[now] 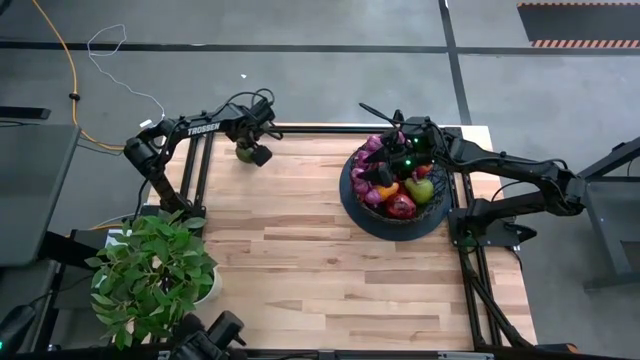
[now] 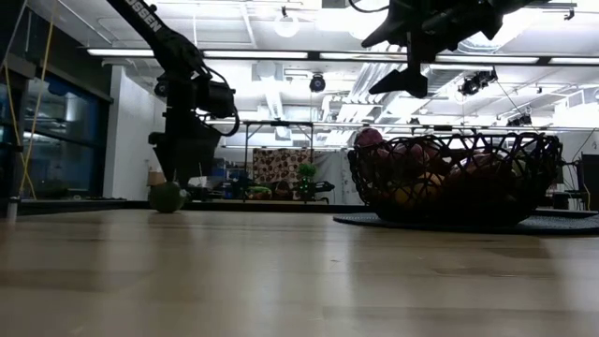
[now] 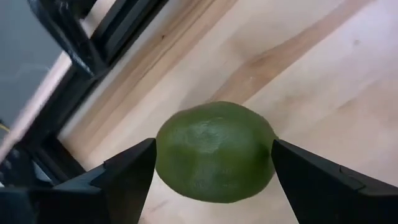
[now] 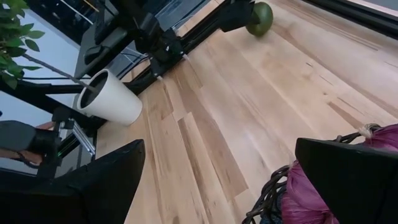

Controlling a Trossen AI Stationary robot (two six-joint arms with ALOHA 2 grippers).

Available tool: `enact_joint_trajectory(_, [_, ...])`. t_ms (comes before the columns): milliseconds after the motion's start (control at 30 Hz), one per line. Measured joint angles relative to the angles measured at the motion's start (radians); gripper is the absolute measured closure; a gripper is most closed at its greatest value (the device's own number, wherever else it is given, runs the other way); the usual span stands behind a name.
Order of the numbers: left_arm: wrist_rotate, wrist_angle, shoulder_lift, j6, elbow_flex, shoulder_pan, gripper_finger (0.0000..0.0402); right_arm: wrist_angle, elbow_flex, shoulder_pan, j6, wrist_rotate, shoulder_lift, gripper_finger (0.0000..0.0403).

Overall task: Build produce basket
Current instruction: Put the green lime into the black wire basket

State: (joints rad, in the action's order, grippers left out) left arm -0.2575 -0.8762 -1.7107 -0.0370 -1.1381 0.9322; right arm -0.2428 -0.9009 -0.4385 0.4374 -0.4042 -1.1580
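Observation:
A green lime [image 3: 214, 152] sits at the table's far left [image 1: 244, 153], resting on the wood [image 2: 168, 197]. My left gripper [image 3: 214, 171] reaches down over it [image 1: 254, 152], open. The black wire basket [image 1: 350, 200] stands at the far right on its dark base, its mesh wall [image 2: 524, 159] filled with red onions [image 4: 311, 193], red apples [image 1: 401, 206], a green pear [image 1: 419, 189] and an orange [image 1: 388, 189]. My right gripper [image 4: 217, 168] hovers open above the basket [image 2: 412, 80], holding nothing. My left gripper is poised over the lime without gripping it, one finger [image 3: 134, 174] toward one flank [image 3: 163, 155] and the other finger [image 3: 305, 177] toward the opposite flank [image 3: 266, 152]. It comes slanting down from above. The lime's underside is on the table.
A leafy potted plant [image 1: 150, 275] in a white pot [image 4: 109, 99] stands at the near left corner. Black frame rails [image 1: 200, 165] run along the table's left and far edges, close behind the lime. Bare wood [image 1: 330, 270] lies between lime and basket.

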Motion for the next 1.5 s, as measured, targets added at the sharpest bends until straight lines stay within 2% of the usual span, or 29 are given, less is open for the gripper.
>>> enact_joint_trajectory(167, [0.054, 0.002, 0.010, 0.188, 0.000, 0.003, 0.0092, 0.000, 0.000, 0.000, 0.001, 0.011, 0.000, 0.0006])
enact_joint_trajectory(367, [0.052, -0.001, 0.037, 0.444, -0.001, -0.010, 0.0092, 0.000, 0.000, 0.000, 0.000, 0.012, 0.000, 0.0006])
enact_joint_trajectory(533, [-0.070, 0.026, 0.044, 0.518, -0.001, -0.025, 0.0092, 0.000, 0.000, 0.000, 0.000, 0.012, 0.000, 0.0006])
enact_joint_trajectory(667, [-0.108, 0.045, 0.044, 0.540, -0.001, -0.020, 0.0092, 0.000, 0.000, 0.000, 0.000, 0.012, 0.000, 0.0006])
enact_joint_trajectory(967, [-0.092, 0.012, 0.044, 0.656, -0.001, 0.019, 0.0092, -0.001, 0.000, 0.000, 0.011, 0.012, 0.000, 0.0006])
enact_joint_trajectory(1100, [-0.143, -0.018, 0.044, 0.823, -0.001, 0.003, 0.0092, -0.002, 0.000, 0.000, 0.011, 0.012, 0.000, 0.0006])
enact_joint_trajectory(1200, [-0.151, -0.045, 0.044, 0.838, -0.001, -0.016, 0.0092, -0.002, 0.000, 0.000, 0.010, 0.013, 0.000, 0.0006])
enact_joint_trajectory(1267, [-0.201, -0.068, 0.043, 0.885, -0.001, -0.037, 0.0092, -0.002, 0.000, 0.000, 0.007, 0.012, 0.000, 0.0006])
enact_joint_trajectory(1500, [-0.355, -0.081, 0.039, 1.202, -0.001, -0.123, 0.0092, -0.002, 0.000, 0.000, 0.002, 0.012, 0.000, 0.0006])
